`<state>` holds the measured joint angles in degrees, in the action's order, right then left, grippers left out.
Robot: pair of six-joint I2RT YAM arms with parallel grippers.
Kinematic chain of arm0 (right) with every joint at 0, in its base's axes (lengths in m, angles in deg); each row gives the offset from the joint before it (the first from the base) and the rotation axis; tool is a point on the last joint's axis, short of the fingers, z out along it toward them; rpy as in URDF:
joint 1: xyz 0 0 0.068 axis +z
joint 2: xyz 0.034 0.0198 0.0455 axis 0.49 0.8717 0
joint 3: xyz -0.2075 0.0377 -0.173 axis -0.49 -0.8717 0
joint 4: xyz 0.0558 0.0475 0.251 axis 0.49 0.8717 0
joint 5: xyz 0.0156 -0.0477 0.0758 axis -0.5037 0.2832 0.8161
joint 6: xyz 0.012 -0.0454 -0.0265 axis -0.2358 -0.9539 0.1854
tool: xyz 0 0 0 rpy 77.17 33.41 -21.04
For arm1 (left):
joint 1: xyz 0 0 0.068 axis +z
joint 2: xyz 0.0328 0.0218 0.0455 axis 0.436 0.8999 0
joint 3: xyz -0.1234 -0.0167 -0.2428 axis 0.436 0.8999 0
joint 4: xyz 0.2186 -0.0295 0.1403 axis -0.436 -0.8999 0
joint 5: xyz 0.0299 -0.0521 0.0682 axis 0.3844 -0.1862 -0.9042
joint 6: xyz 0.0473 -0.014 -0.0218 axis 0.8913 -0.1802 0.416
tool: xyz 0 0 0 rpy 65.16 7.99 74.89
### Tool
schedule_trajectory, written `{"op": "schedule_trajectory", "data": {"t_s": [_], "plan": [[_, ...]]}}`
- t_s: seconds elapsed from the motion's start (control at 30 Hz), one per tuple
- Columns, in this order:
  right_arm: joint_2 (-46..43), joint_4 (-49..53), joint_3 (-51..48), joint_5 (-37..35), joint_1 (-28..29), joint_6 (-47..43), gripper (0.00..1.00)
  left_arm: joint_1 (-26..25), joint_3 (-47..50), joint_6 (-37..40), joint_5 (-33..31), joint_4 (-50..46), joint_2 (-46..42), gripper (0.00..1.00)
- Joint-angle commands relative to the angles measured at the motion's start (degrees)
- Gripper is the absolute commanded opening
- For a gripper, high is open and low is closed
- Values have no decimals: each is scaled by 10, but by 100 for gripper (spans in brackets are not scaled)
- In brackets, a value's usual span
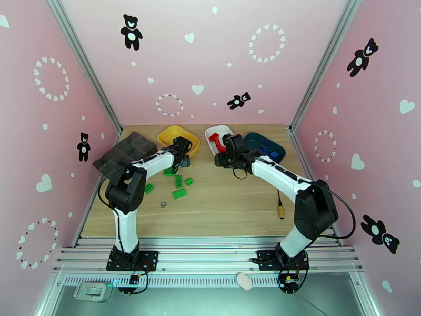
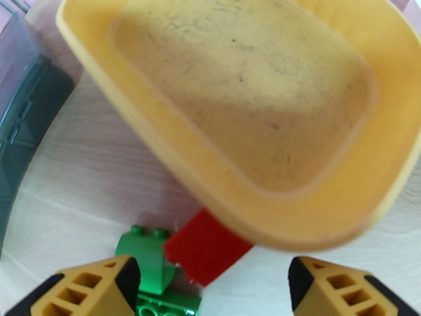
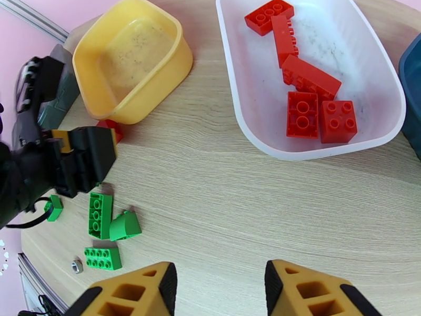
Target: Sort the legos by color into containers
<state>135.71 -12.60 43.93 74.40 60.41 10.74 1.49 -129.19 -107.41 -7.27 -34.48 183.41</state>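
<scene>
- right fingers (image 3: 131, 293): orangey-yellow with black inner pads, and the left fingers (image 2: 89, 290) look the same
- red legos (image 3: 310, 80) in the milky white tray (image 3: 247, 119), up ahead of the right fingers
- green legos (image 3: 100, 214) off to their left, on the pale wood-grain counter (image 3: 237, 206)
- yellow tray (image 2: 173, 148) has dark speckles inside, with one red brick (image 2: 205, 248) just ahead of the left fingers
- dark teal tray (image 1: 281, 148) has blue legos (image 1: 268, 152) in it
- walls (image 1: 210, 59) are pink with white hearts and black teddy bears

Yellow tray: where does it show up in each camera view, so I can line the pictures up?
Top external: yellow tray at the back, left of centre.
Left wrist: across the upper frame.
Right wrist: upper left.
Shared landmark: the green legos lying loose just in front of it.
</scene>
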Motion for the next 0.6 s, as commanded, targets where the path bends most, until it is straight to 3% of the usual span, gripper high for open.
{"op": "schedule_trajectory", "data": {"t_s": [0.0, 0.3, 0.57], "plan": [[-22, 1, -1, 0, 2, 3, 49, 7, -23, 23, 5, -13, 22, 80], [-21, 2, -1, 1, 2, 5, 49, 21, -33, 45, 33, 8, 44, 79], [-19, 4, 0, -4, 2, 4, 49, 21, -29, 59, 69, 16, 41, 64]]}}
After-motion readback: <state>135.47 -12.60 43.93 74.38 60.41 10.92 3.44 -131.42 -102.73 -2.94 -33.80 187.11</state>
